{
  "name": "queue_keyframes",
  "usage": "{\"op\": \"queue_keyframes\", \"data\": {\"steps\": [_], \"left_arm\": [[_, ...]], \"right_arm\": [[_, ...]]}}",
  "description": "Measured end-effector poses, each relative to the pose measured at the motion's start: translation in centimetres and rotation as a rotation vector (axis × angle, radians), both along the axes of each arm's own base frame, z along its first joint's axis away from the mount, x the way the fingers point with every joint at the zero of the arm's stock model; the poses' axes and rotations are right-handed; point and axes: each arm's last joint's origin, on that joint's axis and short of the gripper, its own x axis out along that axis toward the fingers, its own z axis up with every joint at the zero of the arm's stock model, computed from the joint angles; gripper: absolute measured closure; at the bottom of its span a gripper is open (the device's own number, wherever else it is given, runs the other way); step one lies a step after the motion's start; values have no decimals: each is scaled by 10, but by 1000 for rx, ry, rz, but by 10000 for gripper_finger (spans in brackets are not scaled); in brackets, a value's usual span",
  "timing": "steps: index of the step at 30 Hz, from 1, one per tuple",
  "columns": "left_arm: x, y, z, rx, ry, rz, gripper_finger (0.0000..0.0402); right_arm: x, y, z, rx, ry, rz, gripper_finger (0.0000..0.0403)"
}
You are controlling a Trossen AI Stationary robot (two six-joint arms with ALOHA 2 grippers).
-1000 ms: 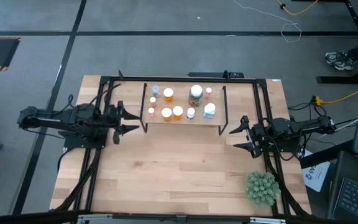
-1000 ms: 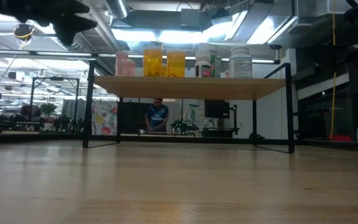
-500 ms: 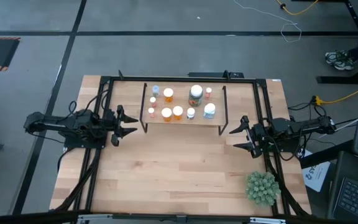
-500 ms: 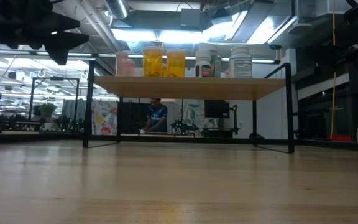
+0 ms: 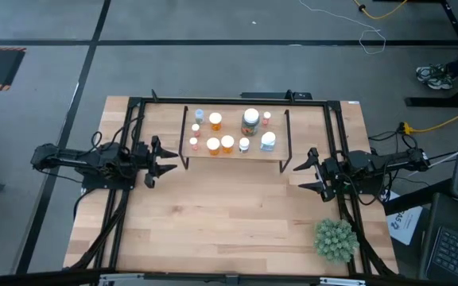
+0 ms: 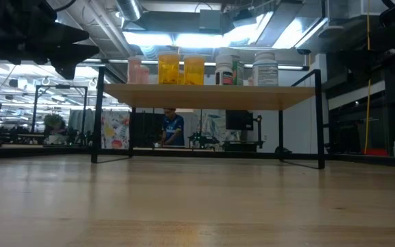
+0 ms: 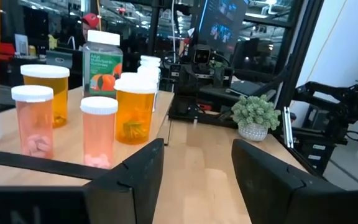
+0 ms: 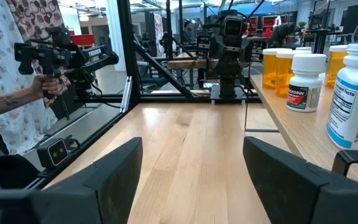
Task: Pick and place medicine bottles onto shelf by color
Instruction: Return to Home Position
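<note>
Left gripper [image 5: 164,159] and right gripper [image 5: 299,176] hang released and empty, the light-wood, black-framed shelf [image 5: 257,152] of white-capped pill bottles [image 5: 219,144] between them.

The shelf [image 5: 231,127] holds medicine bottles [image 5: 227,143] (white-capped); table [image 5: 213,222] bears shelf, plant [image 5: 335,240].
</note>
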Motion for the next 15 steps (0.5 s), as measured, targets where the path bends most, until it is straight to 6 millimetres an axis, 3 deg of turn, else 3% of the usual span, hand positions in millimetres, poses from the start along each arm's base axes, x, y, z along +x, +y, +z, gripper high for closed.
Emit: {"op": "queue_keyframes", "data": {"steps": [8, 15], "left_arm": [[1, -1, -6, 117, 73, -3, 217], [1, 0, -8, 88, 90, 1, 217]], "right_arm": [[0, 0, 0, 0, 0, 0, 121], [0, 0, 0, 0, 0, 0, 121]]}}
